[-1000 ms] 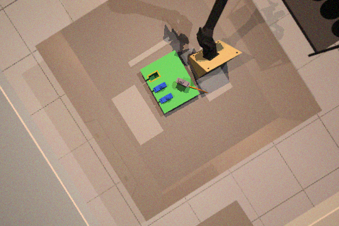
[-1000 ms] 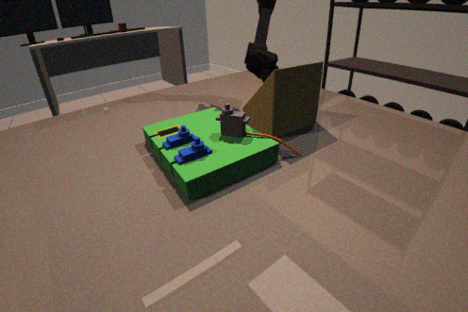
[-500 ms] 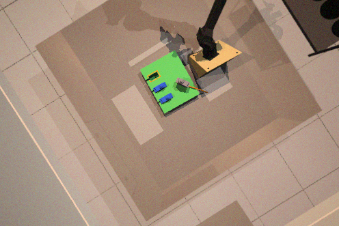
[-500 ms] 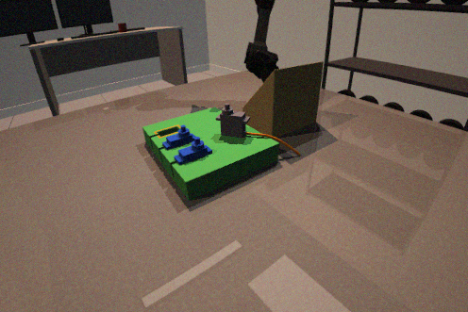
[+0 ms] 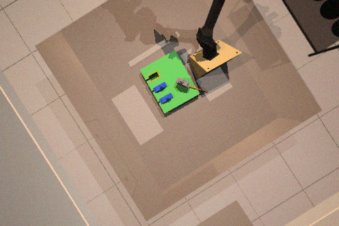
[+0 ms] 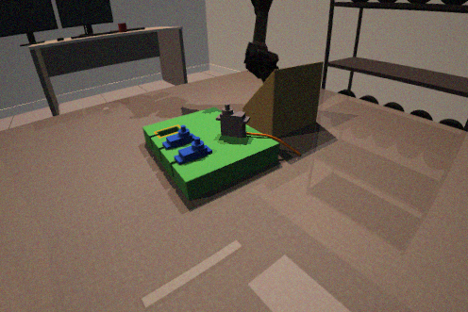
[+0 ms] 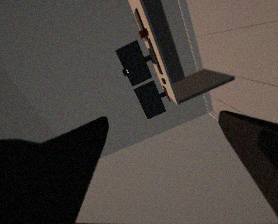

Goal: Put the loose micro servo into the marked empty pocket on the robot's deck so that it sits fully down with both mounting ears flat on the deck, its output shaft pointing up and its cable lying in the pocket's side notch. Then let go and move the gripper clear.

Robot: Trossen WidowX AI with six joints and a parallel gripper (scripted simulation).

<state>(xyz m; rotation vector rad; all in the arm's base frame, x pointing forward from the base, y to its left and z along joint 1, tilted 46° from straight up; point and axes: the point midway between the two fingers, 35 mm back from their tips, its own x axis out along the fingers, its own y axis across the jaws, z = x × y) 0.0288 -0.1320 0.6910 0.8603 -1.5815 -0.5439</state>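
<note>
The loose grey micro servo (image 5: 182, 82) (image 6: 233, 124) stands upright on the green deck (image 5: 167, 65) (image 6: 236, 156), output shaft up, outside the pocket. Its orange cable (image 5: 196, 89) (image 6: 278, 139) runs over the deck's edge beside the tan block. The marked pocket (image 5: 154, 76) (image 6: 168, 132), outlined in orange, is empty at the deck's far-left end in the exterior view. My gripper (image 7: 161, 119) is open with nothing between its fingers in the wrist view. It is raised high, away from the servo and deck; its fingers are not visible in either the top or the exterior view.
Two blue servos (image 5: 160, 87) (image 5: 166, 98) (image 6: 178, 139) (image 6: 193, 152) sit in the deck beside the empty pocket. A tan wedge-shaped block (image 5: 225, 54) (image 6: 297, 103) stands close beside the deck, near the arm's base. A desk with monitors (image 6: 85, 10) (image 7: 150, 99) and a rack stand beyond.
</note>
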